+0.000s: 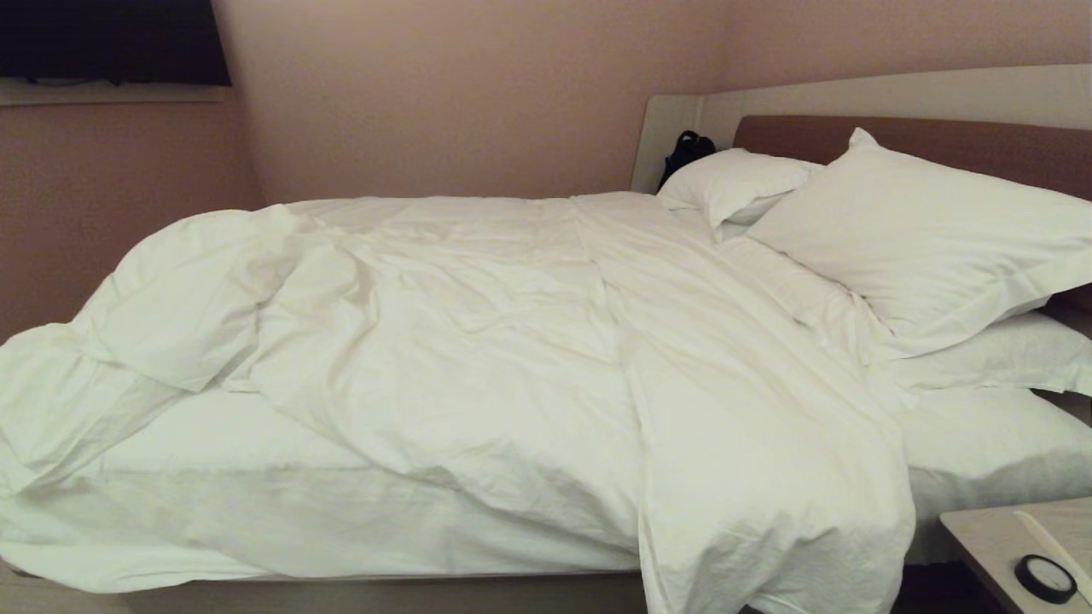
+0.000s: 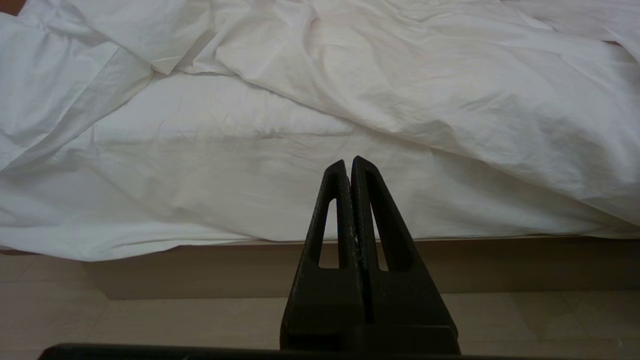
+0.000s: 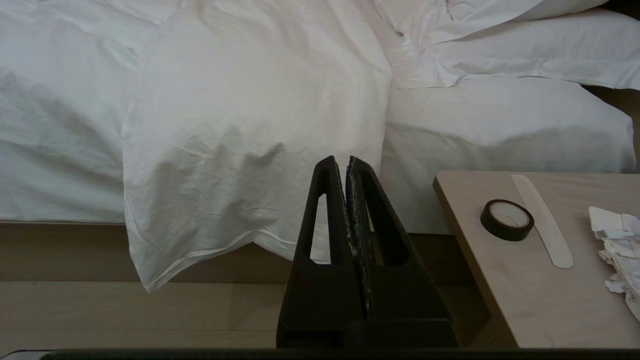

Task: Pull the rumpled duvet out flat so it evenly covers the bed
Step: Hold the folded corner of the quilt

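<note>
The duvet (image 1: pixel 478 358) lies rumpled across the bed (image 1: pixel 358 597), one corner spilling over the near edge just ahead of the right gripper (image 3: pixel 345 162) (clenched and empty, like the left gripper (image 2: pixel 349 164), which faces bare sheet), so the right arm looks nearer to that hanging corner.

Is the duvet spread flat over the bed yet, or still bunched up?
Still bunched. The duvet lies rumpled and skewed; one corner hangs over the bed's near side, and bare sheet shows beside it.
</note>
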{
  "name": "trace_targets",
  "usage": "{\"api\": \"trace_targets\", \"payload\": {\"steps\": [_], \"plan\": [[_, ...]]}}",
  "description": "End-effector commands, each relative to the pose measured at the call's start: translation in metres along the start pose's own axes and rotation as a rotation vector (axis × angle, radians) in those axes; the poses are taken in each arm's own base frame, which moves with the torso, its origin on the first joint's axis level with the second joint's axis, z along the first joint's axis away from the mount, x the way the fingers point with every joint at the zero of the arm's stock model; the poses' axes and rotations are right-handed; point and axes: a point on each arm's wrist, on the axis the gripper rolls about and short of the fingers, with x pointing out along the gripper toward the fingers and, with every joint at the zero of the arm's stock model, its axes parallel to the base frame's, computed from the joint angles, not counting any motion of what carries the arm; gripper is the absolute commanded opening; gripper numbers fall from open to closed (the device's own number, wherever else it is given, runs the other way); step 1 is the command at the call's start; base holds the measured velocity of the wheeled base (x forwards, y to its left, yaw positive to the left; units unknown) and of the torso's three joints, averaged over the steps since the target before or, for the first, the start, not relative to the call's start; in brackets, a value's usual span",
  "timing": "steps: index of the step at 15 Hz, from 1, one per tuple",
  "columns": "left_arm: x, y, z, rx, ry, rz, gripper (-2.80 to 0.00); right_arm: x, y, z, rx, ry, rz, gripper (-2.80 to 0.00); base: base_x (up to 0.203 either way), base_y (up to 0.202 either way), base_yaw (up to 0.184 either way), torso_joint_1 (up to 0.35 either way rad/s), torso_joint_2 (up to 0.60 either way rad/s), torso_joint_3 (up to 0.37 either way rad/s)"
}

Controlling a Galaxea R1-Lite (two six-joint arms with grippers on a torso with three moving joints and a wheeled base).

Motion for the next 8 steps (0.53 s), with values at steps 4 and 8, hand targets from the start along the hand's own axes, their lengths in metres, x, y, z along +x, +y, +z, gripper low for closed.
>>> {"api": "trace_targets", "payload": {"steps": [4,8], "plan": [[0.0000,0.0000,0.0000,0.000,0.000,0.000,-2.80,0.0000,0.0000,-0.0001,0.000,-0.001,0.001,-2.80,0.000,0.000,0.000,0.000,0.00,0.000],[0.0000,0.0000,0.0000,-0.002,0.000,0.000,-2.80,0.0000,0.0000,-0.0001,0.000,0.000,0.001,-2.80,0.000,0.000,0.000,0.000,0.00,0.000]]}}
